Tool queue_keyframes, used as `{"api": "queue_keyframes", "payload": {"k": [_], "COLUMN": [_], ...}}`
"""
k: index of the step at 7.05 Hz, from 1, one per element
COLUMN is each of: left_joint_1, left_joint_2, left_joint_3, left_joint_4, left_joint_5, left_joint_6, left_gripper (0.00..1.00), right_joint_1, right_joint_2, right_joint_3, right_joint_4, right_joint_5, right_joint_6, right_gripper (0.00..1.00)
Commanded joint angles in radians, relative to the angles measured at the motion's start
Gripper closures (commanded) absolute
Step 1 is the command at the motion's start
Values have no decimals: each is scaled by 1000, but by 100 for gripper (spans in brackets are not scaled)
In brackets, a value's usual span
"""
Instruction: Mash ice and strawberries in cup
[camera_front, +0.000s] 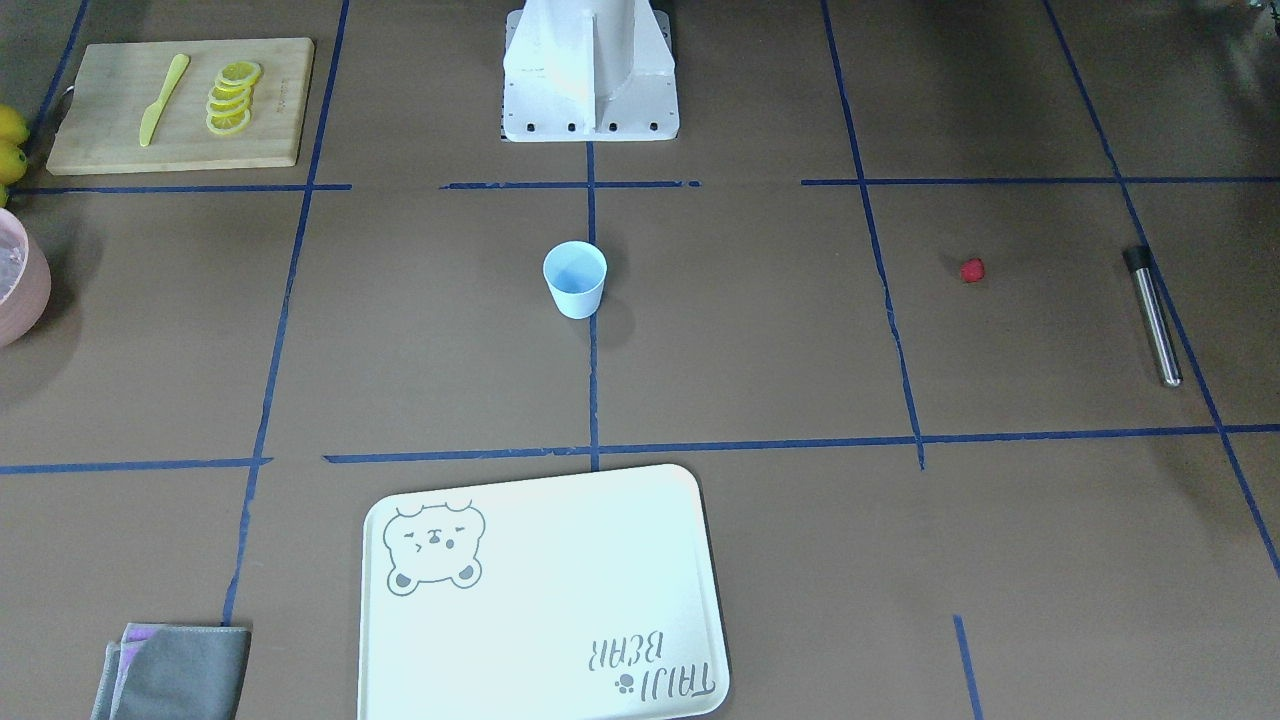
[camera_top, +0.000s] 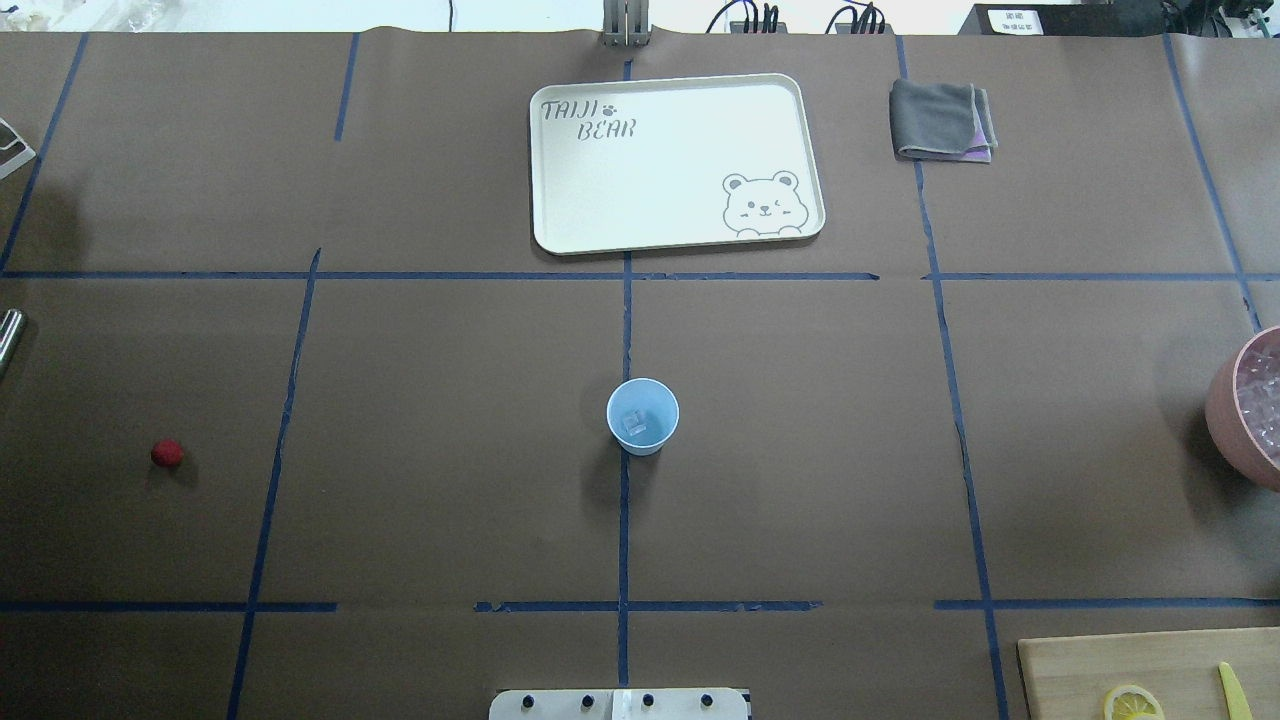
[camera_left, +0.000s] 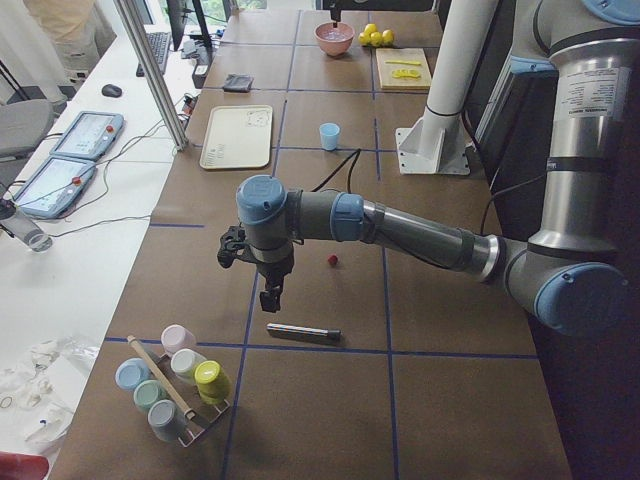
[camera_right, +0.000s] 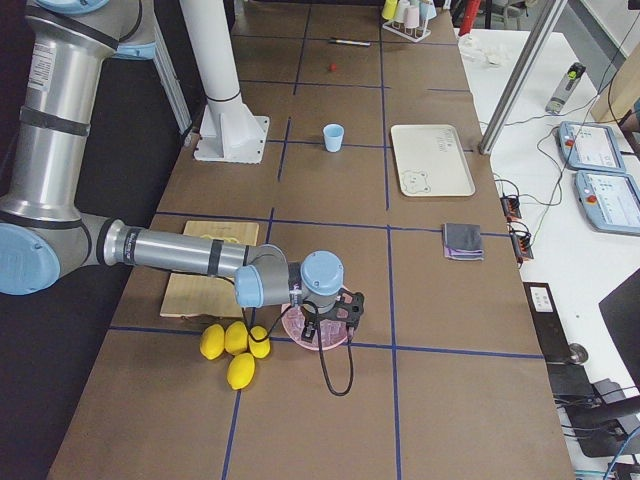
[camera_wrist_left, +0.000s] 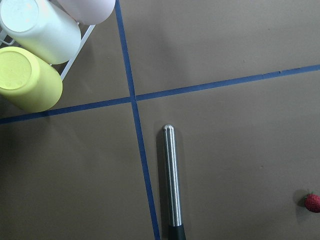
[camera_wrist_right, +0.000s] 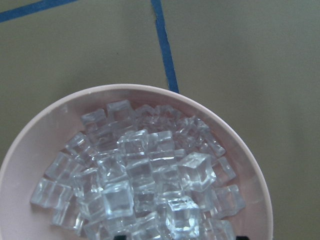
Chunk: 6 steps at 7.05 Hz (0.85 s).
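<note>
The pale blue cup (camera_top: 642, 416) stands upright in the middle of the table on a blue tape line, in front of the robot's base, and one clear piece of ice (camera_top: 634, 423) lies at its bottom. The strawberry (camera_top: 167, 453) sits alone on the brown paper, well off to the robot's left, not in the cup. Near it lies a steel muddler (camera_front: 1153, 315) with a black end, flat along a tape line. The left gripper (camera_left: 270, 297) hangs over that rod without touching it; from here I cannot tell how its jaws stand. At the other end of the table, the right gripper (camera_right: 335, 312) hovers above a pink bowl (camera_wrist_right: 250, 170) heaped with ice cubes (camera_wrist_right: 145, 175), and its jaws are open.
</note>
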Motion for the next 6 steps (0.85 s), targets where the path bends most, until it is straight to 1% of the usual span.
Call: {"api": "queue_keyframes", "payload": {"k": [1,4,6], "left_joint_1": [0,0,0], "left_joint_2": [-1,0,-1], "left_joint_3": [-1,-1,-1], "left_joint_4": [0,0,-2], "left_joint_5": [0,-1,0], "left_joint_6": [0,0,0], "left_gripper": [0,0,0], "right_joint_1": [-1,-3,-4], "right_joint_2": [5,6,21], "right_joint_3": [-23,-32,-40], "right_joint_4": [0,0,-2], "right_joint_5": [-2,0,1], "right_joint_6": [1,1,4], "right_gripper": [21,28,29]}}
